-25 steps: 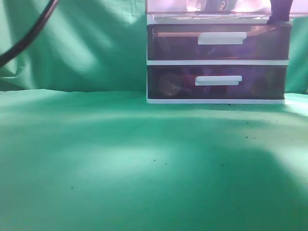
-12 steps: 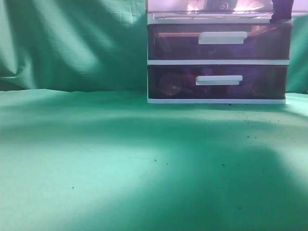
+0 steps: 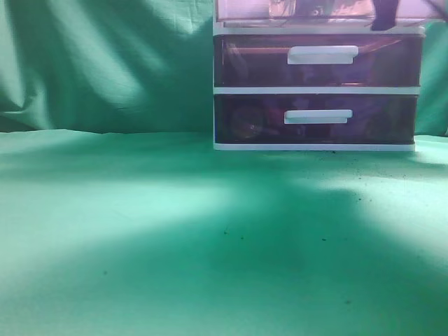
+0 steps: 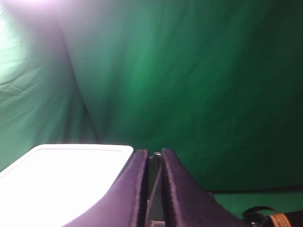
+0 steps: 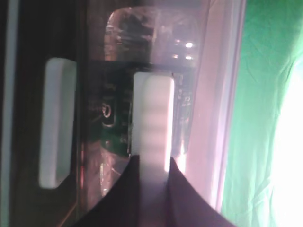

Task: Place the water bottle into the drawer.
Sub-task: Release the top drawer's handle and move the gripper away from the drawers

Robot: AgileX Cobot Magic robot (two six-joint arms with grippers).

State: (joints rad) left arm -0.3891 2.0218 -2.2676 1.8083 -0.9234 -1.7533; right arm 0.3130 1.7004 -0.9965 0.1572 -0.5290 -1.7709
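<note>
The reddish-pink drawer (image 3: 245, 8) is the top one of the white-framed unit, cut off by the top edge of the exterior view. In the right wrist view its translucent front (image 5: 208, 94) takes up the middle of the frame. The water bottle (image 5: 147, 38), clear with a dark green label, lies inside behind that front. My right gripper (image 5: 152, 161) is shut on the drawer's white bar handle (image 5: 151, 113); it shows as a dark shape (image 3: 383, 15) at the drawer's right end. My left gripper (image 4: 155, 156) is shut and empty, up in the air beside the unit's white top (image 4: 57, 179).
Two darker purple drawers (image 3: 318, 59) (image 3: 315, 115) with white handles sit below the pink one. The unit stands at the back right of a green cloth table (image 3: 175, 231). A green curtain (image 3: 105, 63) hangs behind.
My right gripper has shifted a little to the left along the top drawer's front. A black cable at the upper left a second ago has left the exterior view. Shadows on the cloth have moved.
</note>
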